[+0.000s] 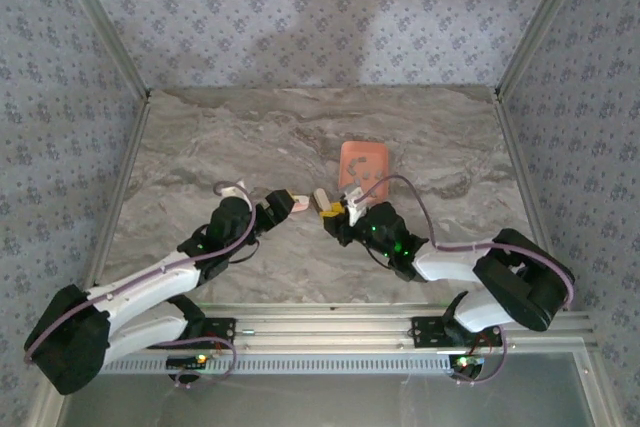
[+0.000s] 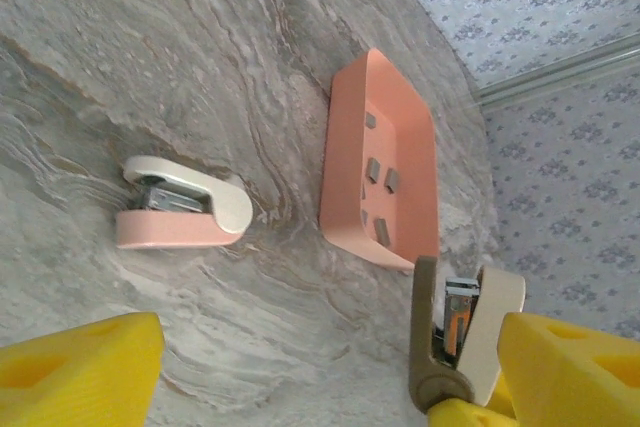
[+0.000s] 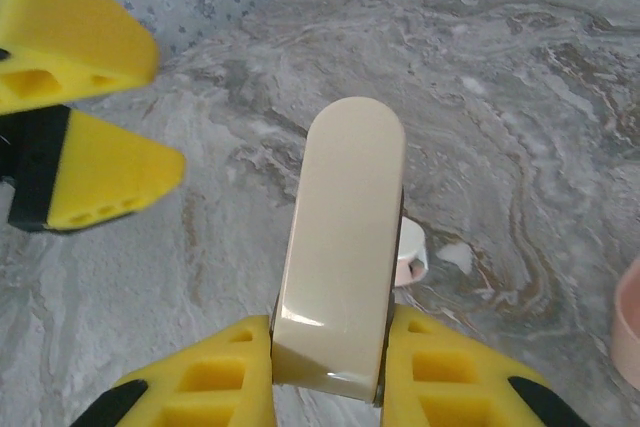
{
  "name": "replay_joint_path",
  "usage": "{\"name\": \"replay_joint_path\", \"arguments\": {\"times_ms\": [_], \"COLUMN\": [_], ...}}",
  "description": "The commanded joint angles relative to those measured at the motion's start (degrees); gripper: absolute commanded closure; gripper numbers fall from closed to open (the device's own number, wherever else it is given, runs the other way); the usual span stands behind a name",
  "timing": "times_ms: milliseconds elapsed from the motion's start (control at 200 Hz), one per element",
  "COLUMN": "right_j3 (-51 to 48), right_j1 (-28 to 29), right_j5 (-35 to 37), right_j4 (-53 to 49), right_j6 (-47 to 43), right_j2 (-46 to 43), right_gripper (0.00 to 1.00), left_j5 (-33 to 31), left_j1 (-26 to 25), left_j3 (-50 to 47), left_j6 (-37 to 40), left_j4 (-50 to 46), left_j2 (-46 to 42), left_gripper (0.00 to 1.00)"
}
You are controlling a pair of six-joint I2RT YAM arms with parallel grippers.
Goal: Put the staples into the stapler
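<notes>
**Handling of the staples.** We are judging the staples [image 2: 377, 169] to be very light, stiff along their length, and brittle. A strip is likely to break apart if bent or squeezed hard. They are lying as several small grey pieces, apart from one another, on the floor of the salmon tray [image 2: 338, 172]. The tray is resting on the desk [image 2: 200, 57], beyond both arms. The staples are smooth and lying flat, so they are offering little to grip. We are recommending a light pinch across the two long sides, with the fingers coming down from above.

**End effectors.** The right end effector [image 3: 330, 347] is pinching the cream stapler [image 3: 340, 237] at its near end, with one yellow finger on each flank. In the left wrist view, metal and orange parts are showing between its cream top and olive base. We cannot tell whether the magazine is fully exposed. The left end effector [image 1: 275, 207] is standing spread wide and holding nothing.

**Surroundings and obstructions.** A second, pink stapler [image 2: 175, 217] is lying on the desk just ahead of the left end effector, apart from the tray.
- The tray's raised wall is blocking any low sideways approach to the staples.
- The held cream stapler is sitting near the tray's nearest corner, crowding the left end effector's route.
</notes>
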Motion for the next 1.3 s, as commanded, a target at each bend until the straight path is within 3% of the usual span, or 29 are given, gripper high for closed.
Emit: {"name": "replay_joint_path", "arguments": {"times_ms": [0, 290, 555, 760, 1064, 1294], "right_j3": [-0.5, -0.6, 0.2, 0.6, 2.3, 3.5], "right_j1": [-1.5, -8.1, -14.6, -18.8, -22.4, -23.8], "right_j5": [-3.1, -11.5, -22.3, -29.0, -36.9, -43.5], "right_j4": [-3.4, -11.8, -18.8, -23.5, -29.8, -31.0], "right_j6": [-2.2, -6.5, -12.2, -16.5, -23.2, -28.0], "right_j2": [-3.0, -8.2, -12.8, -18.3, -23.7, -21.3], "right_gripper": [1.0, 1.0, 1.0, 1.0, 1.0, 1.0], "left_j5": [-2.0, -0.3, 9.8, 16.5, 22.4, 32.3], "left_j1": [0.5, 0.5, 0.5, 0.5, 0.7, 4.2], "left_j3": [0.8, 0.9, 1.8, 1.2, 0.3, -1.6], "left_j6": [6.6, 25.7, 49.1, 62.9, 71.2, 71.4], "left_j4": [-1.2, -2.3, -3.7, -3.5, -0.7, 7.3], "left_j2": [-2.4, -5.3, -5.7, -7.2, -6.3, -4.0], "left_gripper": [0.13, 0.13, 0.19, 0.21, 0.24, 0.26]}}
